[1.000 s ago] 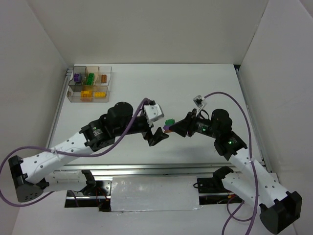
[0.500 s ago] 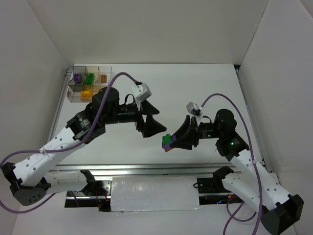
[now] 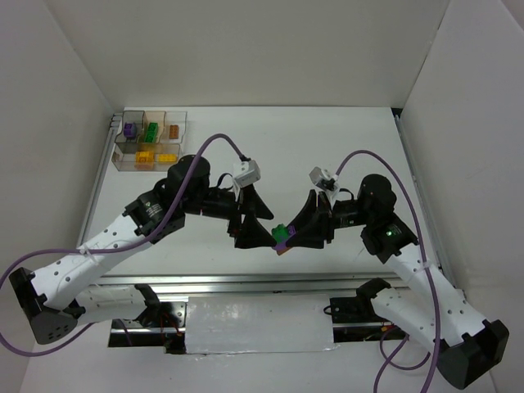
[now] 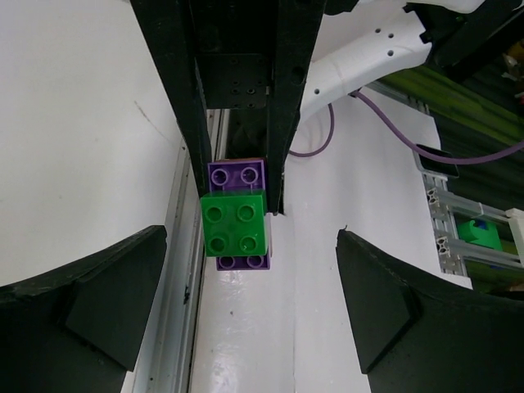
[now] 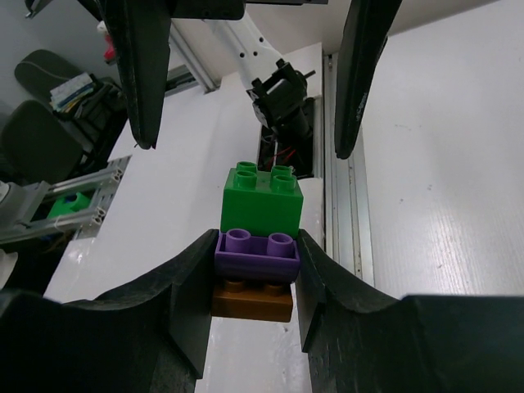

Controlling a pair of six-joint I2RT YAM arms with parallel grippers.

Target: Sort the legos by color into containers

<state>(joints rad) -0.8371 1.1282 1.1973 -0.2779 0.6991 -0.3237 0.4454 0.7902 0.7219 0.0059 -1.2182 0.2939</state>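
My right gripper (image 3: 286,236) is shut on a small stack of legos (image 5: 257,246): a green brick (image 5: 262,201) on a purple one (image 5: 255,256) on a brown one (image 5: 252,301). The stack hangs above the table's near middle (image 3: 282,236). My left gripper (image 3: 254,221) is open and faces the stack end-on; in its wrist view the green brick (image 4: 236,223) sits between my wide-apart fingers (image 4: 90,303), touching neither. The clear organizer tray (image 3: 187,131) stands at the far left with purple, green, orange and yellow legos in its cells.
A metal rail (image 3: 246,282) runs along the table's near edge, below both grippers. White walls enclose the table on the left, back and right. Purple cables loop over both arms.
My left gripper has swung down and right toward the stack. My right gripper has brought the stack slightly toward the left one; the two grippers now face each other closely.
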